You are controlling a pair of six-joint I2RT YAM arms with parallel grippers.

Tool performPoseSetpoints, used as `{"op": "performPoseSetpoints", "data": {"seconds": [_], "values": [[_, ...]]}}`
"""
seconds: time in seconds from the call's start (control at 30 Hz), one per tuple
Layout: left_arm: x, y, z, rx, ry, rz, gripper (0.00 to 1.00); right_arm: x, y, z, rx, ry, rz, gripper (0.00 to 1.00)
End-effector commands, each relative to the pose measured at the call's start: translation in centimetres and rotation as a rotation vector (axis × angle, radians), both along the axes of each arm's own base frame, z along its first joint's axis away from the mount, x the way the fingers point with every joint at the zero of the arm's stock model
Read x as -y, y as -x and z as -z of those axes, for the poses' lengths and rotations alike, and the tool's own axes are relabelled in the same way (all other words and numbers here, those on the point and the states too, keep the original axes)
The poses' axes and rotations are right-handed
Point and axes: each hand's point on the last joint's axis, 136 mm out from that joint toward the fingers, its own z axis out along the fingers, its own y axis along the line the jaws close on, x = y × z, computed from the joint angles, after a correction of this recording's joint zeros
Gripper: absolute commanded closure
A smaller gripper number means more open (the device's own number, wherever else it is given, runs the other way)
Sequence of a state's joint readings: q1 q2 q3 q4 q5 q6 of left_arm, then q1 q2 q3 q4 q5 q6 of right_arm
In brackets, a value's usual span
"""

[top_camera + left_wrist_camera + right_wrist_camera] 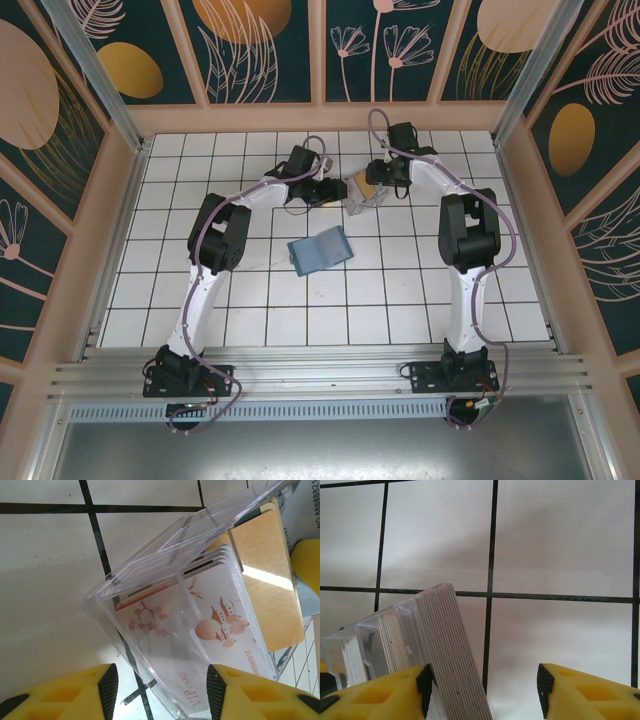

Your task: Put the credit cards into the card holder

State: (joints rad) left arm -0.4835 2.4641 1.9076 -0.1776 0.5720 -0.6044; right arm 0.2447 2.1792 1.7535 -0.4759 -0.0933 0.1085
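**Desk lead:** What have you got on the left?

**Operator:** My left fingers are out at the far middle of the desk. They stand apart, with a clear plastic case between them. I see bare desk between the left-hand pad and the case wall. The right-hand pad overlaps the case, so I can't tell whether they are pressing on it.

**Desk lead:** And the cards?

**Operator:** The credit cards are stacked in that case, and its lid is angled up off them. They have white faces with pink blossom and building prints, and one reads "VIP CARD". A tan-gold card sits at the right end of the stack. From overhead, the bundle sits just between the ends of my two arms.

**Desk lead:** Where's the holder?

**Operator:** The card holder lies flat on the desk, nearer to me than the cards and between the two arms. It is turned askew to the grid lines and is well apart from the cards and from both sets of fingers.

**Desk lead:** Right side?

**Operator:** My right fingers are apart and clamped on nothing. In that wrist view the stack is edge-on and leans against the inner pad of the left-hand finger, with the clear case further left. A wide strip of bare desk separates the stack from the other finger.
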Motion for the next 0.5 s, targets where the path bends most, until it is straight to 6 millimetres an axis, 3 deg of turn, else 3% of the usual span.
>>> {"op": "performPoseSetpoints", "data": {"seconds": [0.0, 0.47], "values": [[-0.2, 0.7, 2.8, -0.049, -0.026, -0.005, 0.48, 1.1, -0.5, -1.8, 0.032, 0.045, 0.018, 0.42], [-0.5, 1.2, 3.3, -0.059, -0.032, -0.003, 0.49, 1.9, -0.6, -3.7, 0.07, 0.044, 0.036, 0.47]]}}
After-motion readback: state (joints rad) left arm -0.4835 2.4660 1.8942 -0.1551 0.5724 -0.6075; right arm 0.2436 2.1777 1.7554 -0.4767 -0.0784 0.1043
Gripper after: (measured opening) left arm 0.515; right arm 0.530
